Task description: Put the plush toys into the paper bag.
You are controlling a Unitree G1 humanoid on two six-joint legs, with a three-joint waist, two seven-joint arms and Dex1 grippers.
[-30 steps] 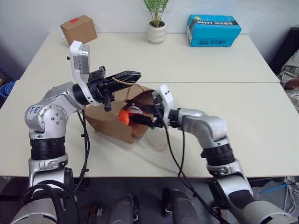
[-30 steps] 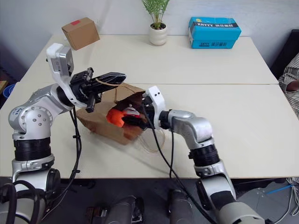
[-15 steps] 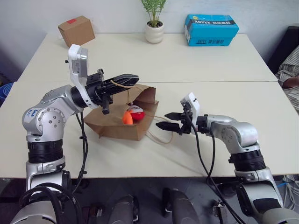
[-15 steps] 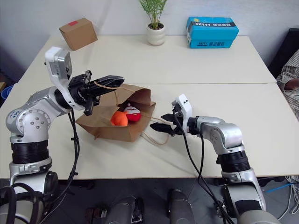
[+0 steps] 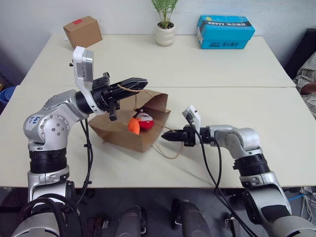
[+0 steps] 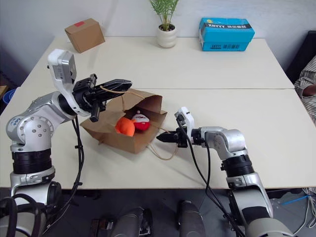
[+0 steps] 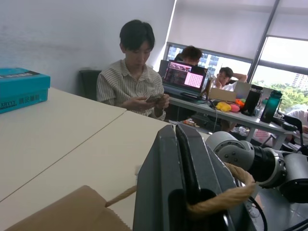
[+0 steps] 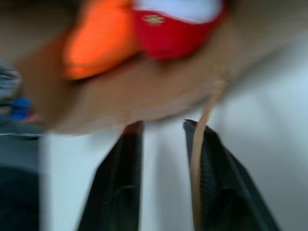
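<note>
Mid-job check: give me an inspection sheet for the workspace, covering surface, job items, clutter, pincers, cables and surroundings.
Surface: two pale tables pushed together, seam running across.
Job items: paper bag lying on its side, mouth open; orange plush toy and red-and-white plush toy inside the mouth.
Clutter: cardboard box, potted plant and blue box along the far edge.
Pincers: left pincer shut on the bag's upper rope handle; right pincer above the table by the lower handle loop, fingers narrowly apart, holding nothing.
Cables: black leads along both arms.
Surroundings: seated people beyond the tables.
</note>
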